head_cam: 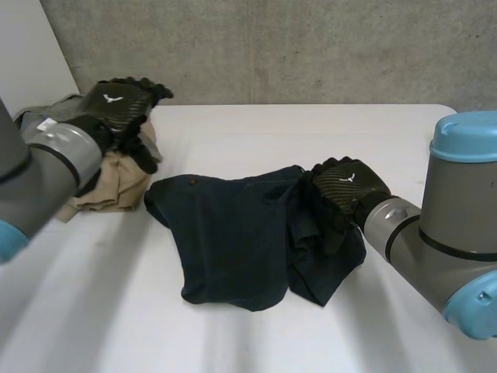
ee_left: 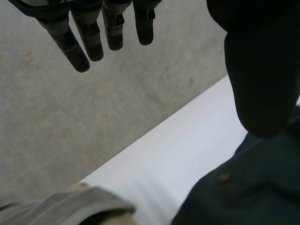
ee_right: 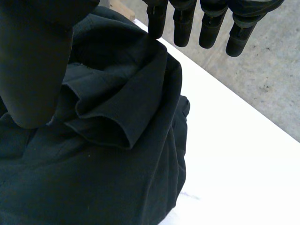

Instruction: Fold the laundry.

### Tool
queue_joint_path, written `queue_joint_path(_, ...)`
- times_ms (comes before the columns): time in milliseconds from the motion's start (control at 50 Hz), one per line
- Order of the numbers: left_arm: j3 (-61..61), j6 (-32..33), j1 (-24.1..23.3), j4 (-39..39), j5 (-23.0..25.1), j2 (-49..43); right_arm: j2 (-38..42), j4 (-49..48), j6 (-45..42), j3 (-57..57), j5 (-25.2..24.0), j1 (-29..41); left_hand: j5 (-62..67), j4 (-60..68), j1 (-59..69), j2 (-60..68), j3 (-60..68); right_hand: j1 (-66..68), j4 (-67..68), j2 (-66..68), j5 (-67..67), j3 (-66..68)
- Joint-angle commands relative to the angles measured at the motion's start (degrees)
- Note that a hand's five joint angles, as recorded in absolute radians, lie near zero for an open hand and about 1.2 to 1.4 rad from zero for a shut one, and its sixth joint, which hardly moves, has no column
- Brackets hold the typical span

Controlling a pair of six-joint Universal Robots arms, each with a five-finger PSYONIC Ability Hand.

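Right hand (head_cam: 345, 190) hovers with fingers loosely spread above the rumpled right side of a dark navy garment (head_cam: 233, 241), gripping nothing. Left hand (head_cam: 120, 105) hovers open and empty over a stack of tan and grey clothes (head_cam: 109, 186). Folding looks barely begun: the garment lies bunched mid-table on the white table (head_cam: 256, 132), before a concrete wall (head_cam: 311, 47).

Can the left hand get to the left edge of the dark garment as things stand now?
Probably yes. The left hand is open above the beige clothes, close beside the dark garment. That edge lies uncovered on the table, so nothing seems to block the way.
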Motion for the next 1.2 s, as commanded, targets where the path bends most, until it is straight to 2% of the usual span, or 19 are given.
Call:
queue_joint_path(20,5.5,12.4,12.4,-7.4,12.7,-10.7,0.1,2.4,-1.5,-1.3,-0.3,-1.3,-2.8,-1.5,-1.5,-1.8,-2.1,-3.4,-2.2,-2.2,-2.8,-1.9)
queue_joint_path(60,6.3,15.4,14.3,-7.7,16.9,-14.6,0.0,2.4,-1.8,-1.3,-0.4,-1.7,-2.8,-1.5,-1.5,-1.8,-2.1,-3.4,-2.2,-2.2,-2.8,-1.9)
queue_joint_path(140,8.7,17.4,15.4,-7.0,21.9,-20.6,-0.1,2.3,-1.9,-1.1,-0.4,-2.1,-1.6,-0.3,-0.3,-0.6,-0.9,-3.4,-2.2,-2.2,-2.8,-1.9)
queue_joint_path(200,10.1,17.6,15.1,-6.7,22.9,-23.7,-0.1,2.3,-2.0,-0.9,-0.4,-2.2,0.4,1.8,1.7,1.4,1.1,-3.4,-2.2,-2.2,-2.8,-1.9)
queue_joint_path(360,14.4,17.4,12.7,-4.5,19.8,-29.9,-0.1,2.1,-2.1,0.8,-0.3,-2.7,8.1,9.5,9.5,9.2,8.8,-3.4,-2.2,-2.2,-2.8,-1.9)
queue_joint_path(440,16.5,17.2,11.2,-1.1,16.6,-32.5,0.1,1.8,-2.4,1.6,-0.3,-3.0,22.9,24.3,24.2,23.9,23.6,-3.4,-2.2,-2.2,-2.8,-1.9)
queue_joint_path(460,17.1,17.2,10.8,0.0,15.2,-33.4,0.1,1.6,-2.5,1.9,-0.3,-3.2,32.1,33.5,33.4,33.1,32.8,-3.4,-2.2,-2.2,-2.8,-1.9)
queue_joint_path(520,18.3,17.4,9.9,0.7,13.2,-34.0,-0.1,1.5,-2.7,2.2,-0.3,-3.3,43.8,45.1,45.1,44.8,44.5,-3.4,-2.2,-2.2,-2.8,-1.9)
queue_joint_path(580,19.7,16.9,8.9,1.2,11.7,-34.3,-0.3,1.5,-2.7,2.5,-0.3,-3.5,65.3,66.6,66.6,66.3,66.0,-3.4,-2.2,-2.2,-2.8,-1.9)
queue_joint_path(600,20.1,16.9,8.8,1.2,11.5,-34.4,-0.4,1.5,-2.7,2.5,-0.3,-3.7,67.1,68.5,68.5,68.2,67.8,-3.4,-2.2,-2.2,-2.8,-1.9)
queue_joint_path(740,27.4,14.9,7.9,3.4,10.6,-33.5,-2.0,1.5,-3.0,2.3,-0.5,-5.2,67.2,68.5,68.5,68.2,67.9,-3.4,-2.2,-2.2,-2.8,-1.9)
queue_joint_path(800,33.5,10.2,6.3,5.8,9.4,-31.9,-2.8,1.5,-2.9,1.7,-0.8,-5.8,67.2,68.5,68.5,68.2,67.9,-3.4,-2.2,-2.2,-2.8,-1.9)
queue_joint_path(820,36.7,7.0,4.8,7.9,8.6,-30.9,-3.0,1.5,-2.7,1.5,-0.9,-6.0,67.2,68.5,68.5,68.2,67.9,-3.4,-2.2,-2.2,-2.8,-1.9)
queue_joint_path(920,45.0,-0.8,0.2,15.3,7.7,-28.0,-3.6,1.5,-2.6,1.0,-0.8,-7.2,67.2,68.5,68.5,68.2,67.9,-3.4,-2.2,-2.2,-2.8,-1.9)
queue_joint_path(1000,48.7,-6.2,-3.7,19.8,9.6,-26.1,-4.1,1.5,-2.4,0.8,-0.7,-8.9,67.2,68.5,68.5,68.2,67.9,-3.4,-2.2,-2.2,-2.8,-1.9)
queue_joint_path(1060,48.8,-10.3,-6.2,21.1,14.6,-25.2,-4.5,1.5,-2.1,0.3,-0.8,-11.1,67.2,68.5,68.5,68.2,67.9,-3.4,-2.2,-2.2,-2.8,-1.9)
queue_joint_path(1080,47.9,-12.3,-7.1,21.1,18.0,-25.0,-4.8,1.5,-1.9,0.1,-0.9,-12.2,67.2,68.5,68.5,68.2,67.9,-3.4,-2.2,-2.2,-2.8,-1.9)
queue_joint_path(1200,41.6,-15.8,-10.5,20.0,26.6,-24.5,-5.5,1.5,-1.0,-1.1,-1.7,-16.6,67.2,68.5,68.5,68.2,67.9,-3.4,-2.2,-2.2,-2.8,-1.9)
